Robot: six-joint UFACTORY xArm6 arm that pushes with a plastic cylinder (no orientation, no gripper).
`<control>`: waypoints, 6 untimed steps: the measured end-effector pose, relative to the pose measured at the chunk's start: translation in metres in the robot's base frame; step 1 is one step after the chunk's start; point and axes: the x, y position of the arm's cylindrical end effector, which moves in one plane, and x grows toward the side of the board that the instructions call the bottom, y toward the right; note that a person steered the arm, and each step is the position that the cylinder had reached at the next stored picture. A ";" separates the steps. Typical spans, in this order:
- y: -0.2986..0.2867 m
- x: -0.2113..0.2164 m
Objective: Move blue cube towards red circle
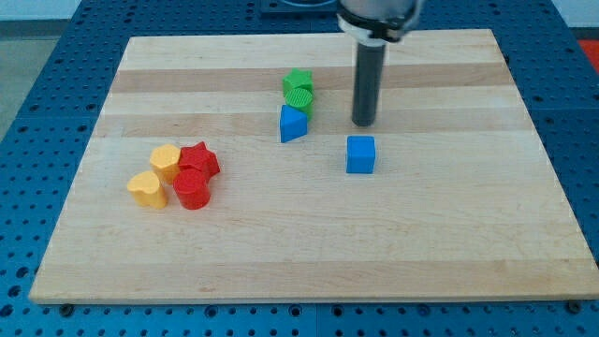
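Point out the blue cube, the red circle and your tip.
blue cube (pixel 360 154), camera view, middle of its front face
red circle (pixel 192 188), camera view, its round top
my tip (pixel 363 124), camera view, rod's very lower end

My tip (pixel 363 123) sits at 12 o'clock of the cube (pixel 360 154), just apart; circle (pixel 192 188) well off at 9 o'clock.
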 end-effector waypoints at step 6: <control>-0.146 0.154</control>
